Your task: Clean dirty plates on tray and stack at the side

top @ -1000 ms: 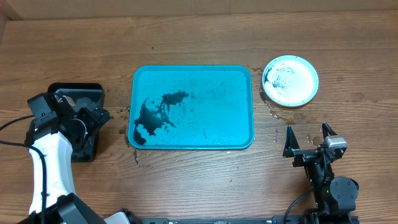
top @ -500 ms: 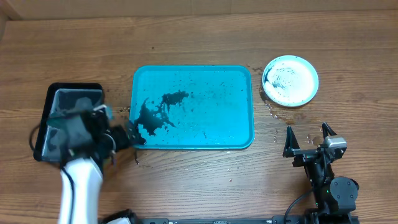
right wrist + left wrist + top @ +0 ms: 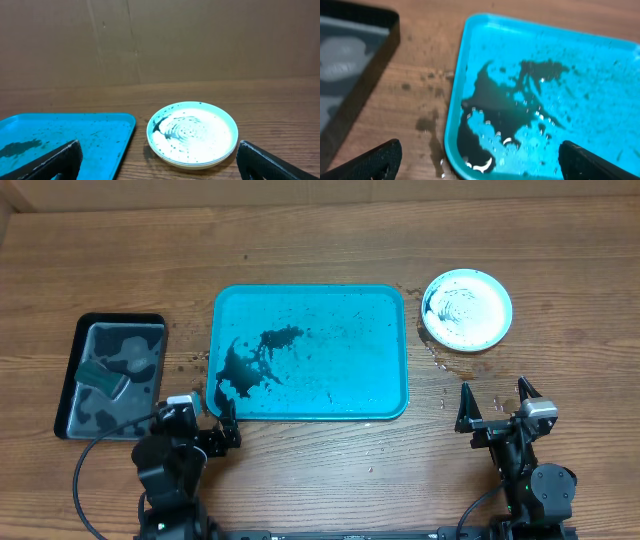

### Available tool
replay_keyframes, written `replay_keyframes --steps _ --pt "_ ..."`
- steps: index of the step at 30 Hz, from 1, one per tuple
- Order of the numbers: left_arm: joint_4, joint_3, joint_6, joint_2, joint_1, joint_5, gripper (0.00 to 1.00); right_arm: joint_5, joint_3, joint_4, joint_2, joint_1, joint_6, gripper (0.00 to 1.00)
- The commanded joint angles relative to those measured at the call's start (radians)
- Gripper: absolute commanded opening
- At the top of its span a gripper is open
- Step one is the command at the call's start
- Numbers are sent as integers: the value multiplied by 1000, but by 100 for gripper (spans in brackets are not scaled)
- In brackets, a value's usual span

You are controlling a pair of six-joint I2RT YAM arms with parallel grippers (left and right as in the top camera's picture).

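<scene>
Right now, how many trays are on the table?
2. A large turquoise tray, smeared with black, sits in the middle. A smaller black tray lies to its left, apart from it. Nothing in view looks able to hide another.

Cannot count the plates (image 3: 192, 134) from the right wrist view: perhaps a stack. See only tips of left fingers (image 3: 377, 159) and right fingers (image 3: 55, 161); tray (image 3: 457, 100) and black tray (image 3: 372, 72) cut by picture edges.

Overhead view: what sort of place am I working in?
Likely a robot test bench, not a kitchen: bare wooden table, plain cardboard wall behind it, and a smeared blue tray beside stacked plates.
</scene>
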Motion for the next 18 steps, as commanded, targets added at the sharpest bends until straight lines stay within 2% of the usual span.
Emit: replay_keyframes --steps 1,9,14,18 --pt "9 -30 26 -95 -6 1 100 11 -10 8 -10 -6 -4 100" --pt "16 -64 26 -281 -47 -37 100 11 -10 8 -10 -6 -4 100" --pt "14 -69 24 -382 -127 -158 100 11 -10 8 -10 -6 -3 100" --pt "9 -71 -47 -450 -158 -276 100 11 -10 8 -10 -6 -4 100"
